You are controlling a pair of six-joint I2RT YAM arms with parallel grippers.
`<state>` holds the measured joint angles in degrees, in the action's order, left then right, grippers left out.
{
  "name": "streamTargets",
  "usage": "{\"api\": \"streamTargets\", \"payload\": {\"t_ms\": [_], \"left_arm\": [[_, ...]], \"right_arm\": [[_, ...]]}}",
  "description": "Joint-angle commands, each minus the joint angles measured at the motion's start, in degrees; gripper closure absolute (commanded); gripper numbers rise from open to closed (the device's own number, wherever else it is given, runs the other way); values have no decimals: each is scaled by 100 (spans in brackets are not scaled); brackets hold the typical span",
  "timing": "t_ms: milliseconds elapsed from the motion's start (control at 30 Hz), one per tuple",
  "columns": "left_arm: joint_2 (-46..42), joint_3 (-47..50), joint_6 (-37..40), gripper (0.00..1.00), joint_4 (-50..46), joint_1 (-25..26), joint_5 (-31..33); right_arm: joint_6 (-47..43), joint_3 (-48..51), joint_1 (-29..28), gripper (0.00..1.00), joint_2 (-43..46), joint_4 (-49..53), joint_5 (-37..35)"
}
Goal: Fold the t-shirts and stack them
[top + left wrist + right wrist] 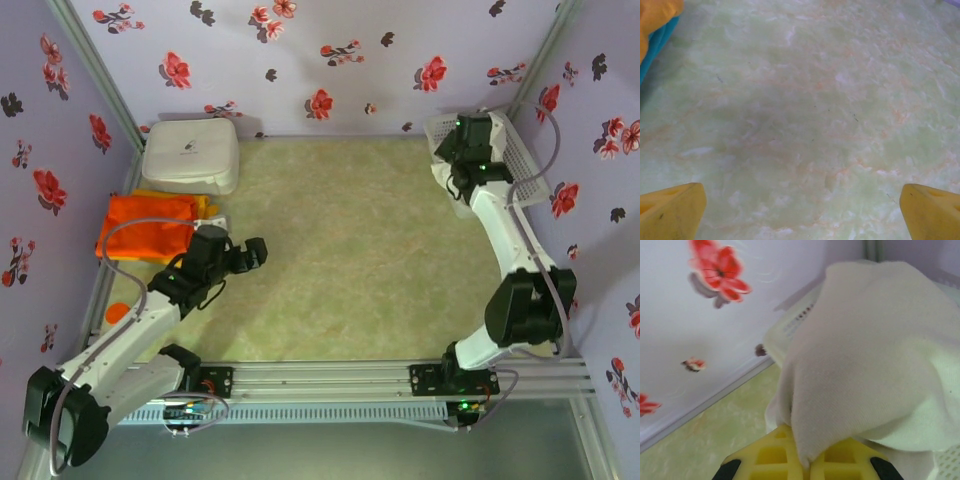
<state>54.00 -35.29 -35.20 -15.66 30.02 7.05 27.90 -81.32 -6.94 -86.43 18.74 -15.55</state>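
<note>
Off-white cloth t-shirt (865, 355) pinched by clenched right gripper (807, 462), seemingly over white plastic mesh basket (520, 160); lift high, cloth may snag rim. Left gripper (800, 207) splayed, far from basket.

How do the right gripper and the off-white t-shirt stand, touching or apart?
Touching. In the right wrist view the off-white t-shirt runs down into the right gripper, whose yellow fingers are shut on the cloth.

Orange shirt (145, 228) folded atop yellow shirt (206, 205), left side; off-white shirt (865, 355) bunched.
</note>
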Motion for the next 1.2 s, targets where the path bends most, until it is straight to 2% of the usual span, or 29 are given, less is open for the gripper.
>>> {"api": "streamTargets", "payload": {"t_ms": [0, 100, 367, 667, 833, 967, 1033, 1100, 1167], "left_arm": [[220, -211, 169, 0, 293, 39, -142], [378, -312, 176, 0, 346, 39, -236], [438, -331, -295, 0, 518, -99, -671], [333, -700, -148, 0, -99, -232, -694], [-32, -553, -268, 0, -152, -346, -674], [-137, -542, -201, 0, -361, -425, -657], [-153, -554, -170, 0, -464, -443, -644], [-177, -554, -135, 0, -557, -453, -601], [-204, -508, -115, 0, -602, -453, -548]], "right_arm": [[-843, 7, -560, 100, 742, -613, -166], [-1224, -33, -1008, 98, 1056, -469, 152], [-935, -45, -1745, 97, 1160, -184, 1551], [-446, -439, -2905, 95, 850, -702, 2168], [-310, -699, -3131, 95, 734, -732, 2004], [-224, -502, -3138, 94, 807, -790, 1870], [-215, -229, -3138, 94, 888, -681, 1581], [-153, 133, -3123, 87, 1020, -410, 1020], [-16, 502, -3040, 86, 1128, -128, 730]]}}
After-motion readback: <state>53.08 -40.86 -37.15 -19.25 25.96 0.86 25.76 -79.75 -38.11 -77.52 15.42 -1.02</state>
